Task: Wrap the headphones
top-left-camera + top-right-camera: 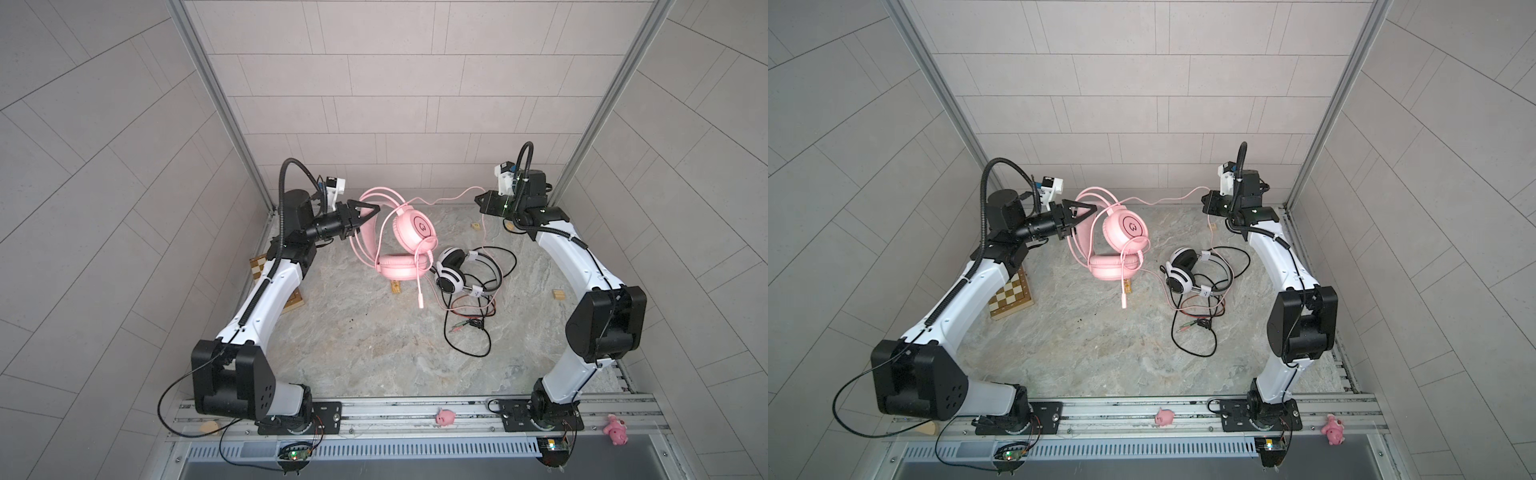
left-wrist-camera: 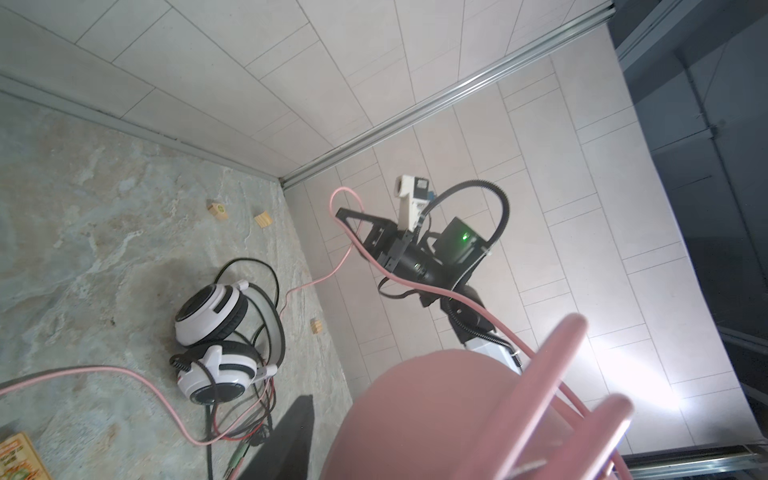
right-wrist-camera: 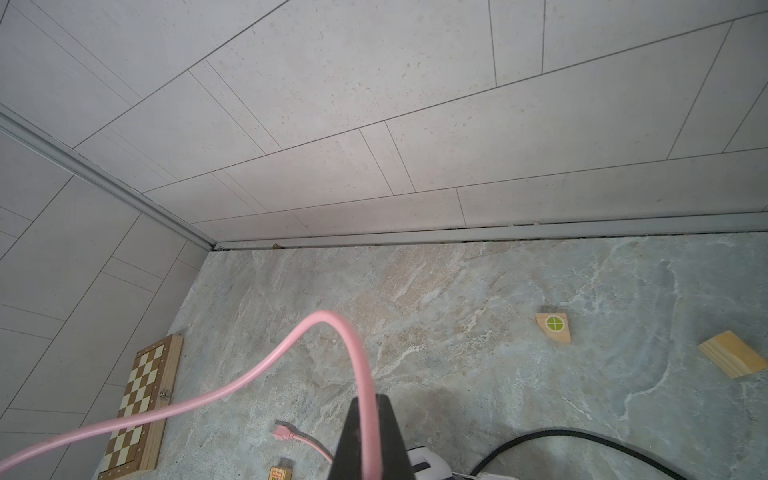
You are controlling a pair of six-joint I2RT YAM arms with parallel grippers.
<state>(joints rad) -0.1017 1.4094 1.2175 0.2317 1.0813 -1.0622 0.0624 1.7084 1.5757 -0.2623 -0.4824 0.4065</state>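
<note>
Blurred by closeness in the left wrist view, an ear cup of the all-pink corded over-ear headset (image 2: 436,415) looms with its headband bars beside it. The left gripper (image 1: 368,212) has its jaws closed part-way on that headband and holds the headset up. One cup hangs in the air with its pink microphone boom (image 1: 419,286) dangling. The lower cup is just beside the white-and-black over-ear headset (image 1: 453,270), but whether it touches the grey marbled table (image 1: 374,353) cannot be told. The white-and-black headset lies on its side on the table, its thin black cable (image 1: 469,349) looped loosely around and in front of it. From the raised cup the round pink cable (image 3: 291,345) spans the air, behind the white-and-black headset, to the right gripper (image 3: 368,405), whose jaws are pinched tight on it. A further stretch of the cable drops to the table and crosses the black cable just beside the white-and-black headset. Two small pale wooden blocks (image 3: 555,328) lie behind the white-and-black headset, near the right gripper. A folded wooden chessboard (image 1: 1011,297) lies well apart from it, beyond the pink headset.
</note>
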